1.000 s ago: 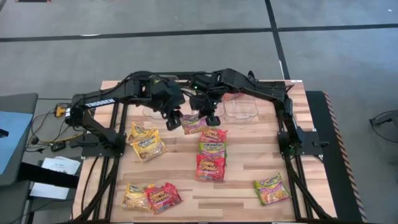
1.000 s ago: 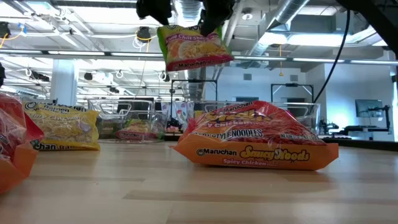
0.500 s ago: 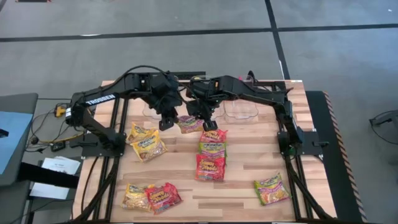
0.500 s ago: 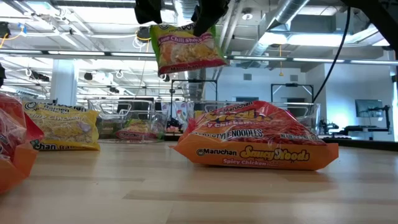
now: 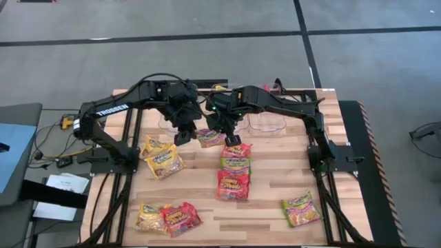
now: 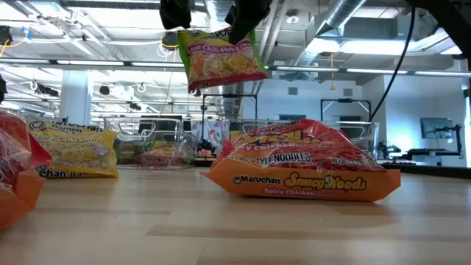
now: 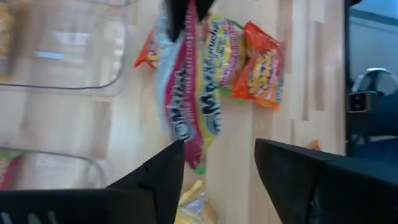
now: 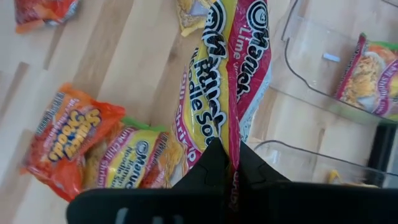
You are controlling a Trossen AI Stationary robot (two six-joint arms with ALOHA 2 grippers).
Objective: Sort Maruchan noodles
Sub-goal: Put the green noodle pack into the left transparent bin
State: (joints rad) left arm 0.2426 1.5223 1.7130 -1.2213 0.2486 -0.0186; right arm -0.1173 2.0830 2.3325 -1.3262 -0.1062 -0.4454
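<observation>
1. Where the arms work, a pale wood-plank table [image 5: 269, 186] stands on grey floor crossed by dark lines; the low view looks into a hall with ceiling ducts, strip lights and glass partitions.
2. Clear bins [image 5: 269, 122] sit at the far edge of the table; the right wrist view shows one packet [image 8: 372, 78] lying in a bin.
3. Loose packets on the table: a yellow pair [image 5: 162, 158] at the left, a yellow-and-red pair [image 5: 169, 217] at the near left, a stack of three [image 5: 234, 172] in the middle with an orange Spicy Chicken packet [image 6: 305, 173] nearest, and a green one [image 5: 301, 209] at the near right.
4. Right hand [image 5: 230, 131]: fingers pinched tight on one edge of a lime chili packet [image 6: 221, 59], which hangs tilted in the air, well above the table, between the two hands and just in front of the bins.
5. Left hand [image 5: 182, 132]: just beside the raised packet, fingers [image 7: 155, 180] spread apart with nothing between them; the packet shows beyond them, not touching.
</observation>
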